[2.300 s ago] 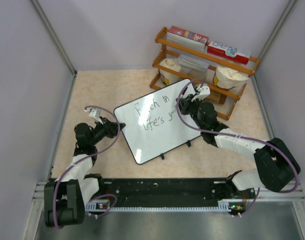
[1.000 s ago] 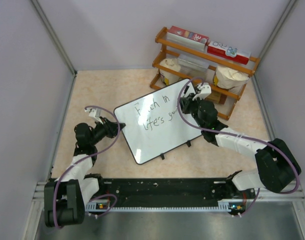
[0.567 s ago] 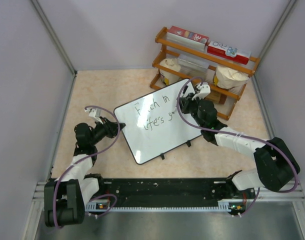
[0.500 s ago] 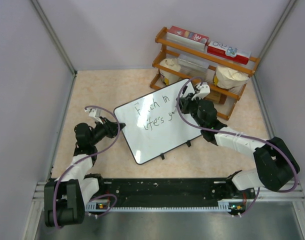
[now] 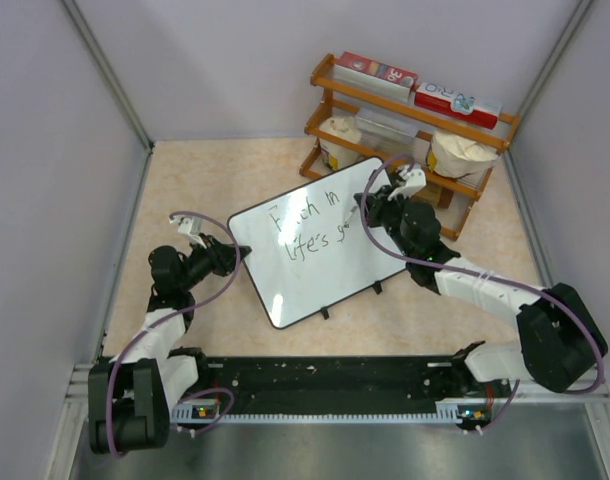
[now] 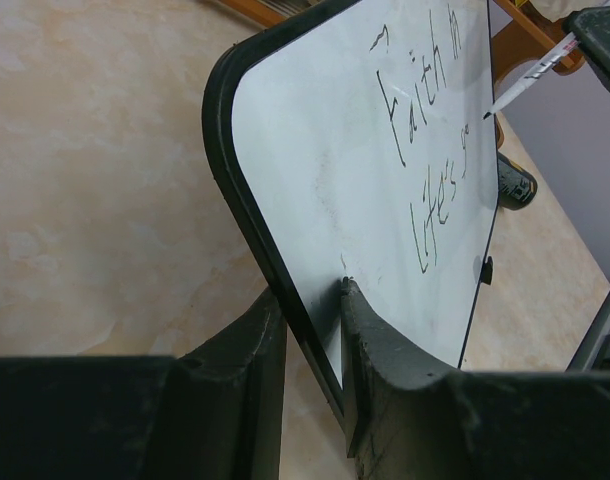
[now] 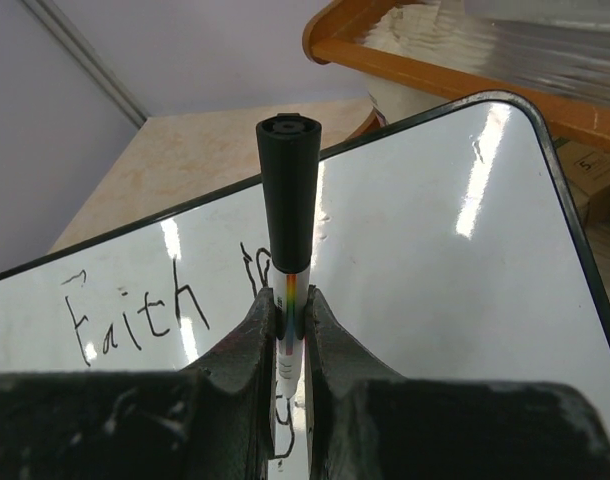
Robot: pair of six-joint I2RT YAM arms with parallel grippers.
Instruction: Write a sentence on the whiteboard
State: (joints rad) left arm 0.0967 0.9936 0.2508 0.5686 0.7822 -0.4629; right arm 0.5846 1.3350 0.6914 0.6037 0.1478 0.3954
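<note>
Grey walls [image 5: 235, 60], beige tabletop [image 5: 185, 180], perhaps wooden rack [image 5: 385, 99]

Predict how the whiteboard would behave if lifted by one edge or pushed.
The whiteboard is probably stiff: it holds flat though the left end effector pinches only one edge. Its thin panel looks light. Its glossy face may be slippery.

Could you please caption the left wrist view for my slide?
Left gripper pinches the whiteboard rim; marker tip at the unfinished sentence.

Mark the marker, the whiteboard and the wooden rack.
marker [image 7: 288, 190]: right wrist view, on its black upper end.
whiteboard [image 5: 307, 285]: top view, on its bare white face.
wooden rack [image 5: 323, 72]: top view, on the top shelf's left end.
</note>
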